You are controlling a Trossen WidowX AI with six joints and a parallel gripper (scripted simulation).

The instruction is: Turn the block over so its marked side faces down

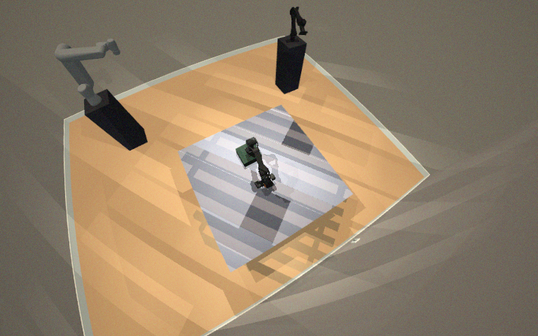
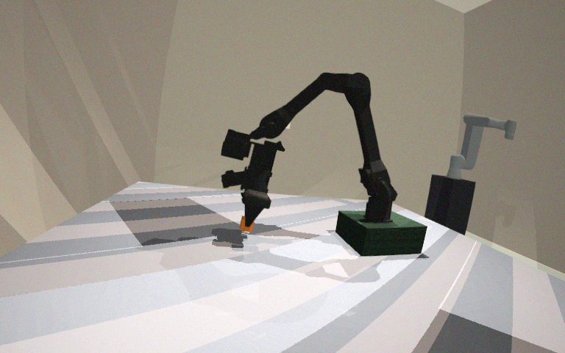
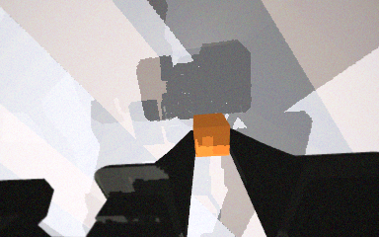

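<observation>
A small orange block (image 2: 243,225) (image 3: 211,140) is pinched between the two black fingers of my gripper (image 2: 249,225) (image 3: 209,132). The gripper points down with a slight tilt, and the block tilts with it. In the exterior view the block appears a little above the striped table (image 1: 214,190) (image 2: 124,291). In the wrist view a darker orange face and a brighter, patchy face show. No mark can be told from the light patches, so which way the marked side faces is unclear. In the top view the arm mostly hides the block.
My arm stands on a green base box (image 1: 242,157) (image 2: 393,241). A grey arm (image 1: 79,53) (image 2: 474,124) on a black pedestal (image 1: 118,122) (image 2: 449,204) and a dark arm (image 1: 293,23) on another pedestal (image 1: 291,65) stand beyond the table. Shadows cross the table.
</observation>
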